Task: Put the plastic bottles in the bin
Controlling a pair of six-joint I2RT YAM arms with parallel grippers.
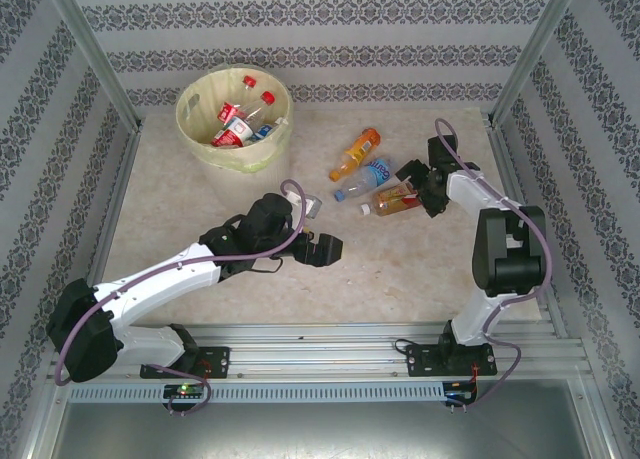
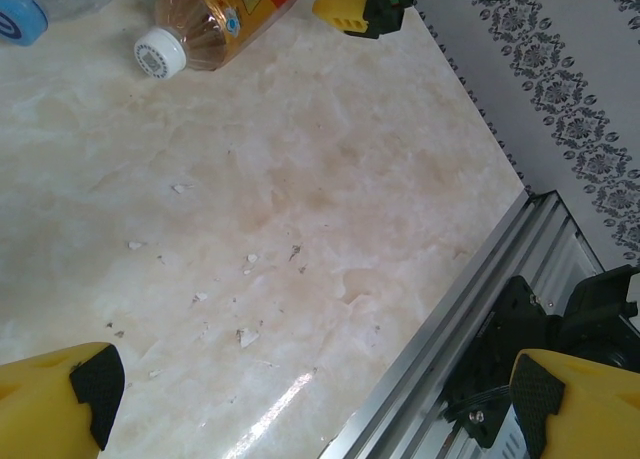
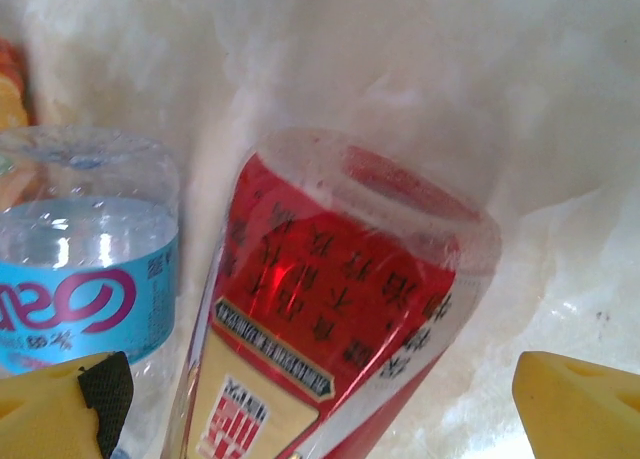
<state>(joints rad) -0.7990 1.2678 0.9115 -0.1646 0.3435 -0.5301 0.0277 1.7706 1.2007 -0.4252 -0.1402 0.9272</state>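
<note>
Spread wide, right hand [image 3: 328, 404] straddles red-labelled bottle [image 3: 340, 299]; left hand [image 2: 320, 391] spread, empty.

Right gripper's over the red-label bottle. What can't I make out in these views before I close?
- Top view: how many bottles lie in the bin; they overlap and are small.
- Top view: the right gripper covers one end of the red-label bottle; contact cannot be told.
- Right wrist view: that bottle's near end runs off the bottom edge; the blue-label bottle is cut by the left edge.
</note>
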